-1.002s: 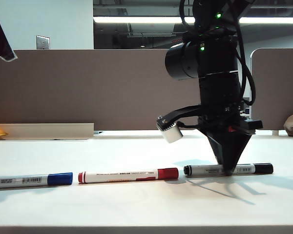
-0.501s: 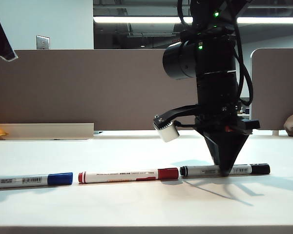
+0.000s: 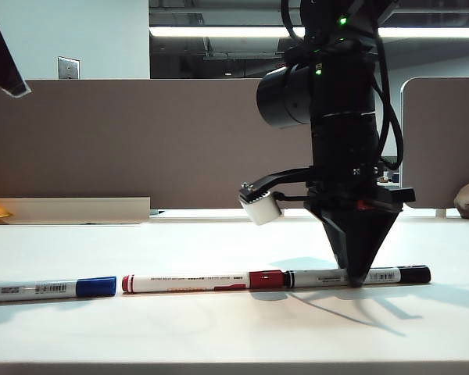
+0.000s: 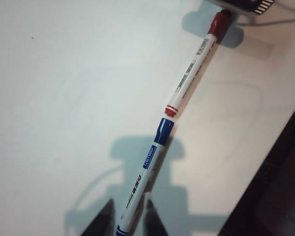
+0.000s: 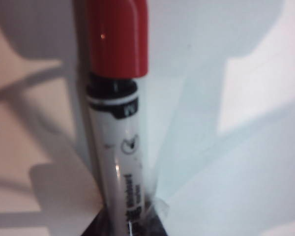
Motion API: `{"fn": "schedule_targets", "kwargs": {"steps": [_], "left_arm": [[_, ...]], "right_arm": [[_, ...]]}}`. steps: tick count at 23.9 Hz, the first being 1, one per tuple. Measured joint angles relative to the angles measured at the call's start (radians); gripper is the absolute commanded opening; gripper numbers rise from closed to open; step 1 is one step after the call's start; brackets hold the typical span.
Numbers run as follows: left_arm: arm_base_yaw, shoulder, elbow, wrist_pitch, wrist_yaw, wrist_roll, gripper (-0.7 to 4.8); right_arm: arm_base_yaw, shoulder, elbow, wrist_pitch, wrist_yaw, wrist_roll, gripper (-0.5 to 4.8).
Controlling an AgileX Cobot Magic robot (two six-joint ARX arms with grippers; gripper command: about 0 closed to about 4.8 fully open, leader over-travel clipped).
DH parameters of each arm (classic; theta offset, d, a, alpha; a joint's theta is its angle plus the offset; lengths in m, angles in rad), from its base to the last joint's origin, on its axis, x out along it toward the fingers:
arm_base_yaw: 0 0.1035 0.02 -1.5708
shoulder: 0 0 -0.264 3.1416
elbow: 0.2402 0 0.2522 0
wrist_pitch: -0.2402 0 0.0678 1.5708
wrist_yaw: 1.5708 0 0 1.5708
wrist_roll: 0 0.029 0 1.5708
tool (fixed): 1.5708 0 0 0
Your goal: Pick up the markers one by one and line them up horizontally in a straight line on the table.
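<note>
Now, in the exterior view, the right gripper (image 3: 358,280) stands low on the bench (image 3: 219,336), its fingers grasping the black marker (image 3: 358,275) at mid-barrel. This marker lies flat, and its end seems to touch the cap of the red marker (image 3: 203,282). The blue marker (image 3: 51,289) lies further toward the left edge of the bench, with a small gap to the red one.

From the left wrist view, the left gripper (image 4: 127,222) hangs above the blue marker (image 4: 143,182), its fingers (image 4: 104,221) standing apart on both sides of the barrel and holding nothing. The red marker (image 4: 192,69) follows almost in the same line.

From the right wrist view, the black marker (image 5: 119,162) sits between the fingers, its end against the red cap (image 5: 119,39).

I judge the third marker is being placed; next the fingers should release and lift straight up.
</note>
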Motion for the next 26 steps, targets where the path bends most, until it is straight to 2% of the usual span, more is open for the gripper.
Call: {"fn": "schedule_targets", "kwargs": {"steps": [3,17,20,26], "left_arm": [[0.000,0.000,0.000,0.000,0.000,0.000,0.79],[0.000,0.000,0.000,0.000,0.000,0.000,0.79],[0.000,0.000,0.000,0.000,0.000,0.000,0.79],[0.000,0.000,0.000,0.000,0.000,0.000,0.79]], "right_arm": [[-0.001,0.000,0.000,0.000,-0.002,0.000,1.40],[-0.002,0.000,0.001,-0.002,-0.005,0.003,1.87],[-0.001,0.000,0.001,-0.007,-0.007,0.003,2.24],[-0.001,0.000,0.001,-0.012,-0.010,0.004,2.26]]}}
